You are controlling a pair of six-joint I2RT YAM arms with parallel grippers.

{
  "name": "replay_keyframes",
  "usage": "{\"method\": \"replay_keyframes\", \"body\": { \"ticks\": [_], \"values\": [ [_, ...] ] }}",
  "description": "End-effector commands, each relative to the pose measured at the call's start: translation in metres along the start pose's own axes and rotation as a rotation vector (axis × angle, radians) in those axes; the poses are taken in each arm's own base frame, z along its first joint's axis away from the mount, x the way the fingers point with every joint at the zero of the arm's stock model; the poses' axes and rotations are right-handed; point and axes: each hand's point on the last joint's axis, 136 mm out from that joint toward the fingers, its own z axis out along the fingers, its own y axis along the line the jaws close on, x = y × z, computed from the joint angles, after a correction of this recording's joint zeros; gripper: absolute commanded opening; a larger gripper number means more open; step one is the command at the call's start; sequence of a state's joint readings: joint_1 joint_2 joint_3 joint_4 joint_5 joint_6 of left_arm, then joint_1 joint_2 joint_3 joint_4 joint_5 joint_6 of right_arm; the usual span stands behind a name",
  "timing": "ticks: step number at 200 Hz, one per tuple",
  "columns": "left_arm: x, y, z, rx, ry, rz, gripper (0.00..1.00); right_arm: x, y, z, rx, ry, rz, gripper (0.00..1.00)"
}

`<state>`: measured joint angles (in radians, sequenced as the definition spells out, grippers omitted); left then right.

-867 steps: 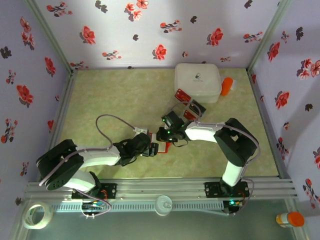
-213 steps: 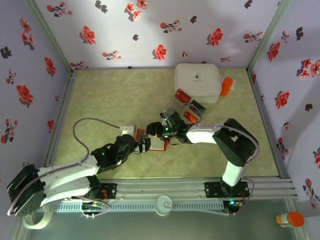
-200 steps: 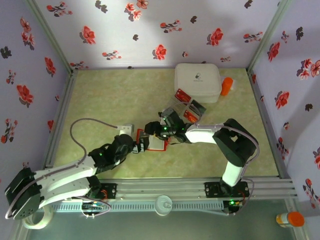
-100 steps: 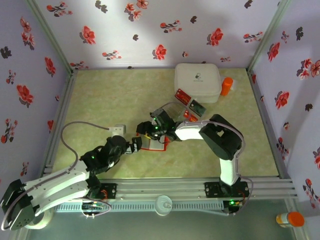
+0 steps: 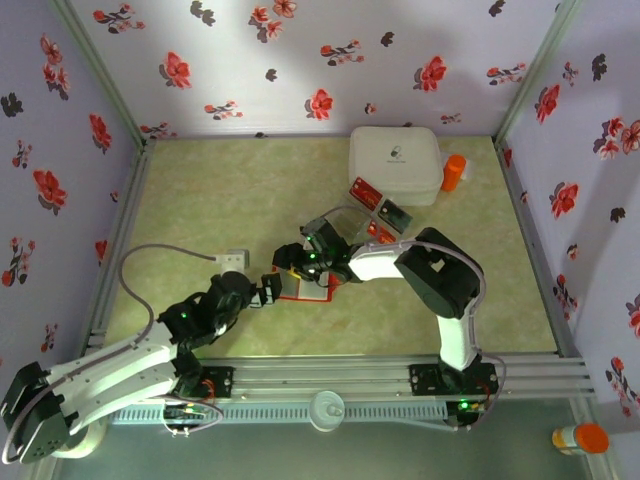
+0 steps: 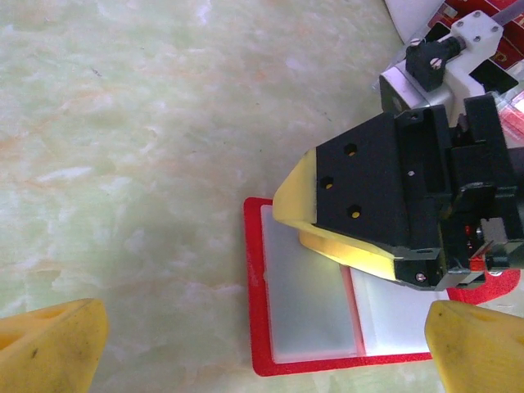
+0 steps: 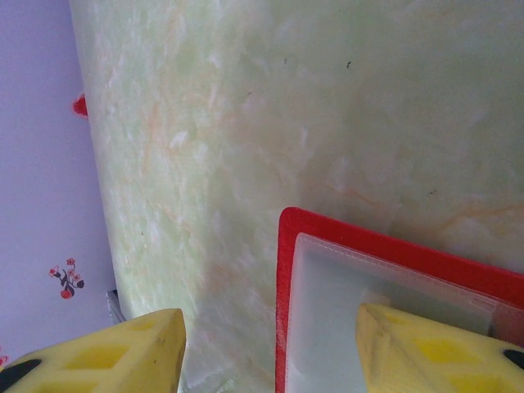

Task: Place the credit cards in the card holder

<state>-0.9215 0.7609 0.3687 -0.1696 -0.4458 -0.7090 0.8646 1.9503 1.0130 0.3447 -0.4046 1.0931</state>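
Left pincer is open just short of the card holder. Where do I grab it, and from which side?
The card holder lies open and flat, so only an edge offers a pinch. The right pincer sits over its back left corner, and I'd take the red border on its left side, bringing the left pincer in low from the left.

From my feed, the tabletop (image 5: 220, 190) has a pale green marble look. The red card holder (image 5: 312, 291) lies open mid-table, with a white box (image 5: 395, 163) at the back just right of centre, an orange bottle (image 5: 454, 172) touching it and cards (image 5: 365, 191) just in front.
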Motion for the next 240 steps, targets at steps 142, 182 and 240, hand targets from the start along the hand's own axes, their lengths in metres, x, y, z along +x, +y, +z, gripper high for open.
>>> {"method": "replay_keyframes", "body": {
  "ticks": [142, 182, 240],
  "values": [
    [0.001, -0.010, 0.041, -0.032, 0.050, 0.056, 1.00, -0.031, 0.011, -0.091, 0.050, -0.157, -0.068, 0.57],
    [0.000, -0.032, 0.075, -0.041, 0.124, 0.146, 1.00, -0.033, -0.005, -0.124, 0.157, -0.222, -0.110, 0.57],
    [0.024, 0.005, 0.090, -0.184, 0.226, 0.133, 1.00, -0.018, -0.058, -0.159, 0.430, -0.224, -0.189, 0.57]
  ]
}}
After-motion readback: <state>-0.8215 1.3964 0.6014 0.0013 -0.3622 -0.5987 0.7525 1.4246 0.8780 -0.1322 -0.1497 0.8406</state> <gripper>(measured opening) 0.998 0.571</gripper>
